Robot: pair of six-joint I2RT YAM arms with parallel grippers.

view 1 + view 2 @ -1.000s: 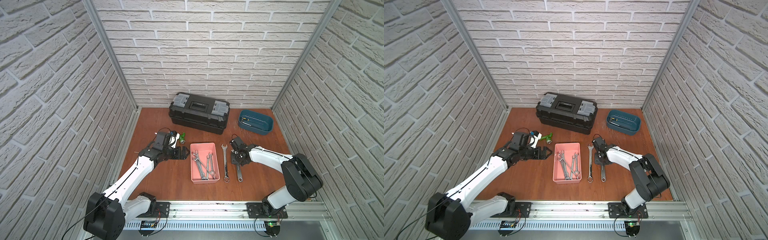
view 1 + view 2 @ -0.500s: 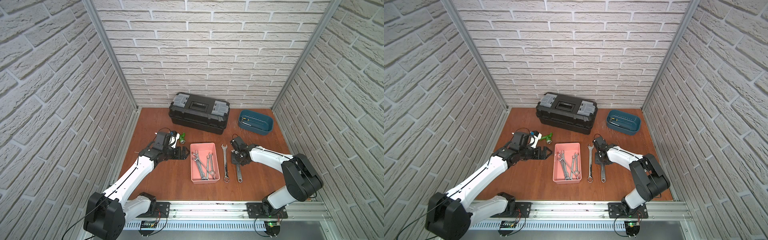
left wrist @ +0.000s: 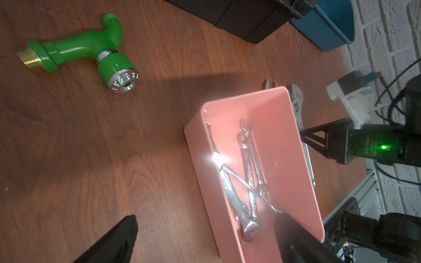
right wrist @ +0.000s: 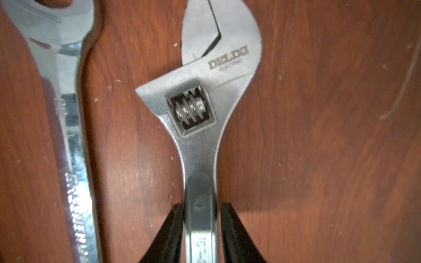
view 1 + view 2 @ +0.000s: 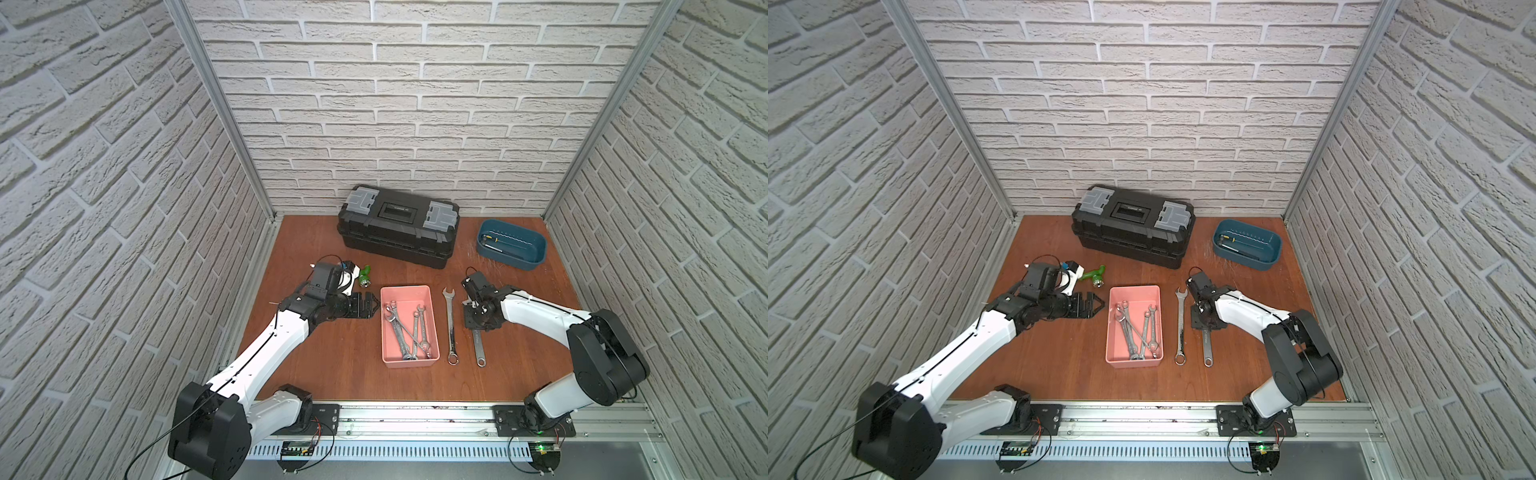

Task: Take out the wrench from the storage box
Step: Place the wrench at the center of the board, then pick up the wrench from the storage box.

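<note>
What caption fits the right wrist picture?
Right tool straddles the adjustable wrench lying on the table beside another wrench.

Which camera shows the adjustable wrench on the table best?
Right wrist: the adjustable wrench fills it, head and thumbwheel sharp. Both top views show only its handle tail; left wrist, its head behind the storage box.

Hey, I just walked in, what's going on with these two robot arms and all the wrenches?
The right gripper is down over an adjustable wrench that lies flat on the table, outside the pink storage box. Its fingers flank the handle with slim gaps, so it does not seem gripped. A long combination wrench lies beside it. Several smaller wrenches are in the box. The left gripper hovers open at the box's other side, holding nothing.
</note>
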